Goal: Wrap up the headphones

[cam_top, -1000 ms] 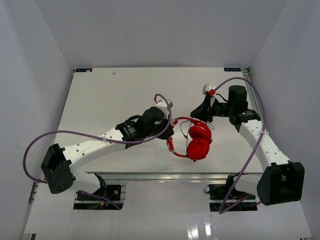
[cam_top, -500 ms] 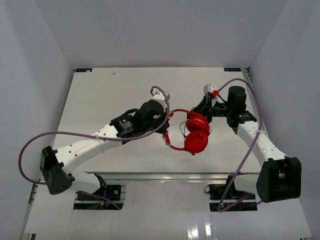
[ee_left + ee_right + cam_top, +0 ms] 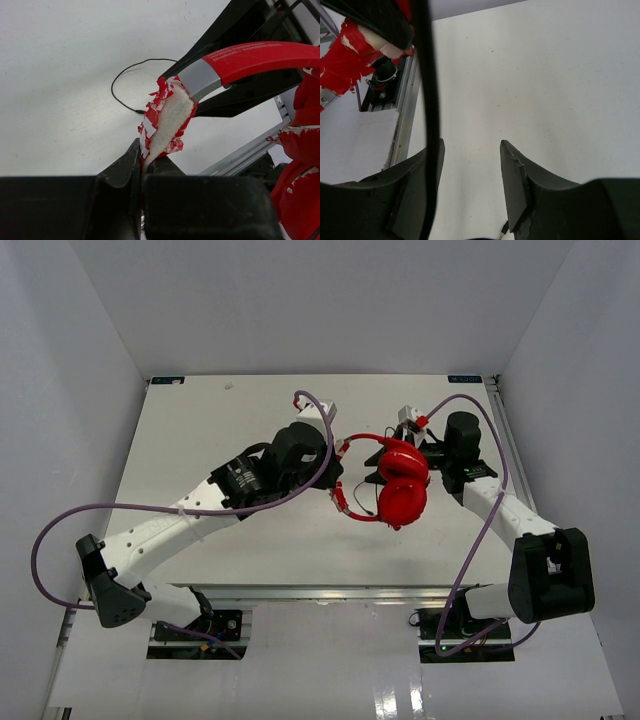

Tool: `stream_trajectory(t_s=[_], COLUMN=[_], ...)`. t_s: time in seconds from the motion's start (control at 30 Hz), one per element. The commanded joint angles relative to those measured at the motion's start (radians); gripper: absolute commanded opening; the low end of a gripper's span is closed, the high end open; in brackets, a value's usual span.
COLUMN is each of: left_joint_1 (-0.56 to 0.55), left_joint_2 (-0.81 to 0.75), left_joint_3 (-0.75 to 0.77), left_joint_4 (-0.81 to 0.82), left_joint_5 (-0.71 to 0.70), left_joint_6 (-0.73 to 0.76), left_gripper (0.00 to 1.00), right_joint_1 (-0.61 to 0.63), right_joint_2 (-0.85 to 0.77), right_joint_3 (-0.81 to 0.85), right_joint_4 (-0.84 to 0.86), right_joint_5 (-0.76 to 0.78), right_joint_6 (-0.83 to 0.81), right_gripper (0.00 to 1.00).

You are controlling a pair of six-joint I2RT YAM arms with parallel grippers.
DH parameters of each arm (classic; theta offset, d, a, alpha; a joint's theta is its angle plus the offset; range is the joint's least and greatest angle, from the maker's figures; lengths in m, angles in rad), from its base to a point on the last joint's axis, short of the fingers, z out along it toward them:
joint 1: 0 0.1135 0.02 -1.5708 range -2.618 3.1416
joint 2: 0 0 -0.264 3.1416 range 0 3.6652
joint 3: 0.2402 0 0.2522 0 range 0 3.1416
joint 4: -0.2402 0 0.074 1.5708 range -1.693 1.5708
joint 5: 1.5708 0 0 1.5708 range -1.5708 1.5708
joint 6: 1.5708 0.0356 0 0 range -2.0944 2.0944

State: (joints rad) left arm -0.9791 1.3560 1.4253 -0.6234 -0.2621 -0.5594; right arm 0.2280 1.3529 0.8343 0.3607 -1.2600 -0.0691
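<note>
The red headphones (image 3: pixel 402 487) hang in the air over the table's middle, both ear cups stacked together. My left gripper (image 3: pixel 337 480) is shut on the worn middle of the headband, where white foam shows through flaking red skin (image 3: pixel 165 120); the jaws (image 3: pixel 145 157) pinch it. The red and grey headband (image 3: pixel 250 57) arches to the right. The thin black cable (image 3: pixel 120 82) loops in the air. My right gripper (image 3: pixel 378 476) is open beside the ear cups; nothing is between its fingers (image 3: pixel 471 150). A blurred black cable (image 3: pixel 429 100) hangs in front of its left finger.
White table (image 3: pixel 200 430) with white walls on three sides. A metal rail (image 3: pixel 405 115) runs along the table's edge. Purple robot cables (image 3: pixel 60 525) loop off both arms. A small plug (image 3: pixel 503 227) hangs in the air by the right finger.
</note>
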Motion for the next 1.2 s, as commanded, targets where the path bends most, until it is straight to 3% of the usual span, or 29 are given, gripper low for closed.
stream_trajectory(t_s=[0.0,0.23,0.53,0.93,1.17], left_joint_1=[-0.004,-0.004,-0.004,-0.003,0.000], left_joint_2=[-0.036,-0.047,-0.051,-0.043,-0.040], left_joint_3=[0.099,0.158,0.182,0.227,0.214], left_joint_4=[0.060,0.066,0.068,0.071,0.065], left_joint_5=[-0.059,-0.153,-0.217,-0.308,-0.361], left_joint_6=[-0.062,-0.111,-0.135,-0.139,-0.153], left_gripper=[0.00,0.00,0.00,0.00,0.00], right_joint_1=[0.004,0.004,0.004,0.005,0.005], right_joint_2=[-0.005,-0.023,-0.073,-0.147,-0.209], right_joint_3=[-0.032,-0.055,-0.075,-0.102,-0.116], right_joint_4=[0.069,0.028,-0.144,-0.357,-0.448], right_joint_5=[-0.010,-0.022,-0.055,-0.017,0.024], right_joint_6=[0.011,-0.071,-0.239,-0.425,-0.455], right_gripper=[0.56,0.59,0.61,0.58,0.53])
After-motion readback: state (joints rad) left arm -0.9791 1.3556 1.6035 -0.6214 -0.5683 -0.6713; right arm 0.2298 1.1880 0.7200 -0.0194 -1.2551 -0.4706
